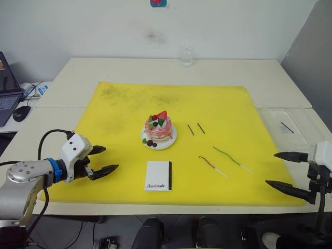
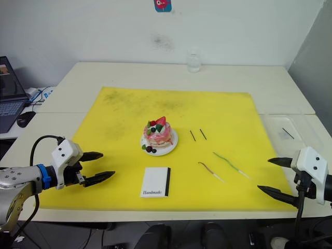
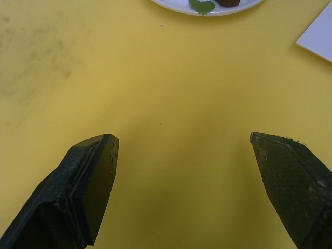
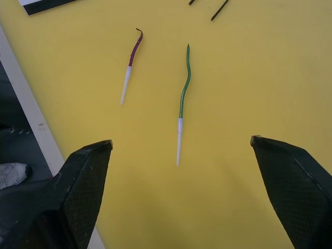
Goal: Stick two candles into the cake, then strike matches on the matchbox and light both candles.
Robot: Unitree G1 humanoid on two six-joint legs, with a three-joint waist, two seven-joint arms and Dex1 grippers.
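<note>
Right claw (image 2: 274, 176): I read it as released, fingers spread wide, holding nothing, low over the yellow mat (image 2: 129, 109).
Green candle (image 4: 183, 96): nearest target, lying flat straight ahead of the right claw, pale end toward it.
Handling: I judge it light, thin, easily snapped or rolled; I would pinch it at the pale end.
Brown candle (image 4: 132, 57): just beside the green one, slightly farther.
Matches (image 2: 197, 135): beyond both candles.
Cake (image 2: 158, 133): farther still, well apart.
Left claw (image 1: 102, 159): released, empty; matchbox (image 1: 158, 175) near.
</note>
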